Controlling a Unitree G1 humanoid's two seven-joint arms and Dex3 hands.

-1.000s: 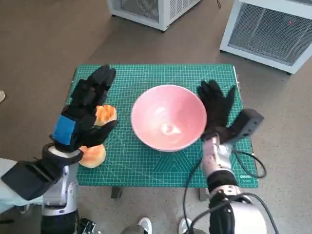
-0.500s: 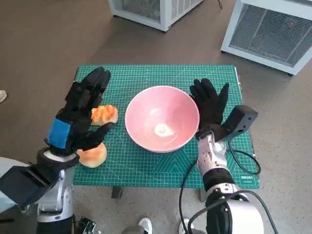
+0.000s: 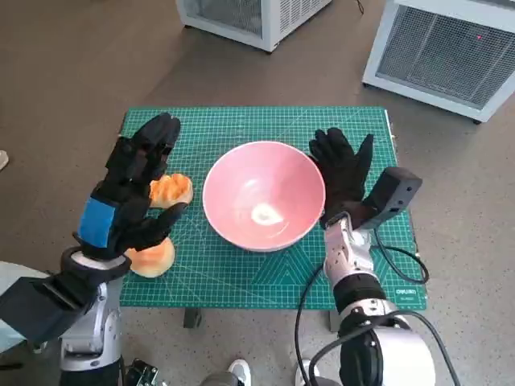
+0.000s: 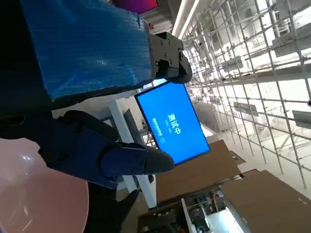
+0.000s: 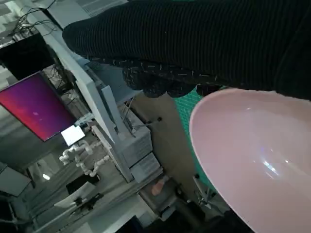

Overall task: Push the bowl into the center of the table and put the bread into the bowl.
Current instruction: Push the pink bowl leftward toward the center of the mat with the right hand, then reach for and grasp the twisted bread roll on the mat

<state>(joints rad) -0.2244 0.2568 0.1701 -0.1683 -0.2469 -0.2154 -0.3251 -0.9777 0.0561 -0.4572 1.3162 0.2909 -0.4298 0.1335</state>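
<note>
A large pink bowl (image 3: 263,195) stands on the green cutting mat (image 3: 241,125), about mid-table. My right hand (image 3: 344,173), in its black glove, lies flat against the bowl's right side with fingers spread. The bowl's pink rim (image 5: 243,155) fills the right wrist view below the glove (image 5: 204,43). My left hand (image 3: 129,189) hovers open above the mat's left part, fingers spread, holding nothing. Two orange bread pieces lie under it: one (image 3: 171,190) by the fingers, one (image 3: 150,256) near the mat's front edge. The left wrist view shows the blue-taped hand (image 4: 87,43) and a sliver of the bowl (image 4: 39,194).
White cabinets with grilles stand on the floor beyond the table, one at the back (image 3: 249,16) and one at the back right (image 3: 442,52). A black cable (image 3: 398,269) loops at the mat's front right corner. Brown floor surrounds the table.
My right hand has pushed the bowl leftward toward the middle of the mat. My left hand has barely moved.
</note>
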